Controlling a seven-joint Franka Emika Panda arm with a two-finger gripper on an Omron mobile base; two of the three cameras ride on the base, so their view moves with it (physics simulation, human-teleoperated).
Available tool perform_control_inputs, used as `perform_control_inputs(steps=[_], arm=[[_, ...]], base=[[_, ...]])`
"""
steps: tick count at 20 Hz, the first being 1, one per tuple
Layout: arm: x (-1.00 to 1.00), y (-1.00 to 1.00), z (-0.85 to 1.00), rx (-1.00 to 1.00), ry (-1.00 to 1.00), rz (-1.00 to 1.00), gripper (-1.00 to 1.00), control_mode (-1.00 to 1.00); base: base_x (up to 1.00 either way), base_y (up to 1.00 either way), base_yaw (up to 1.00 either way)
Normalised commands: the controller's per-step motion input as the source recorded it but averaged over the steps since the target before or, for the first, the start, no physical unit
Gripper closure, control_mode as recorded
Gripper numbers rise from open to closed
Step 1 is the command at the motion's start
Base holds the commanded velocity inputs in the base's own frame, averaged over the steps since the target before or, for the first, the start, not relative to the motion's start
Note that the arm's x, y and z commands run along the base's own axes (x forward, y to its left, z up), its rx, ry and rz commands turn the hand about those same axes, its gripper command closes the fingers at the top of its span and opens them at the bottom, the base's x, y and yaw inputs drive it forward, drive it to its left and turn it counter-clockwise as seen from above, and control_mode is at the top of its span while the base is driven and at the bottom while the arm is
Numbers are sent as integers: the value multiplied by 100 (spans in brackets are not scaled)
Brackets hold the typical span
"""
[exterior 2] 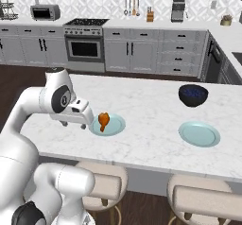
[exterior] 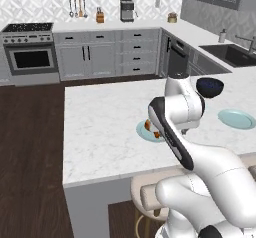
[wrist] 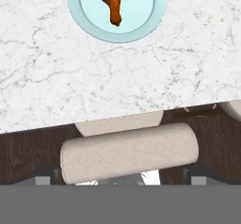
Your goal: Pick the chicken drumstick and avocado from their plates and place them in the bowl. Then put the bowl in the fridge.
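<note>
Orange-brown chicken drumstick (exterior 2: 103, 120) on plate (exterior 2: 115, 129).

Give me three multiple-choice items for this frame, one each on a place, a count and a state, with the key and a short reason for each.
1. Where does the chicken drumstick lie?
A. on the teal plate nearest the gripper
B. in the navy bowl
C. on the bare counter

2. How many teal plates are on the island?
A. one
B. two
C. three

3. What is on the farther plate?
A. an avocado
B. a drumstick
C. nothing

Key:
1 A: the drumstick rests on the plate just beside the gripper.
2 B: the right base view shows one plate with the drumstick and one more nearer the navy bowl.
3 C: its surface is bare.
</note>
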Motion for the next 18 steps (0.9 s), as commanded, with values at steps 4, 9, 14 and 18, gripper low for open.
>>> perform_control_inputs(steps=[4,9,14,18], arm=[[0,0,0,0,0,0,-100,-100],[86,-15,-7,1,0,13,-100,-100],[99,-35,-42,2,5,6,-100,-100],[100,-4,-42,8,13,0,-100,-100]], base=[[7,0,1],[0,0,0],[0,0,0],[0,0,0]])
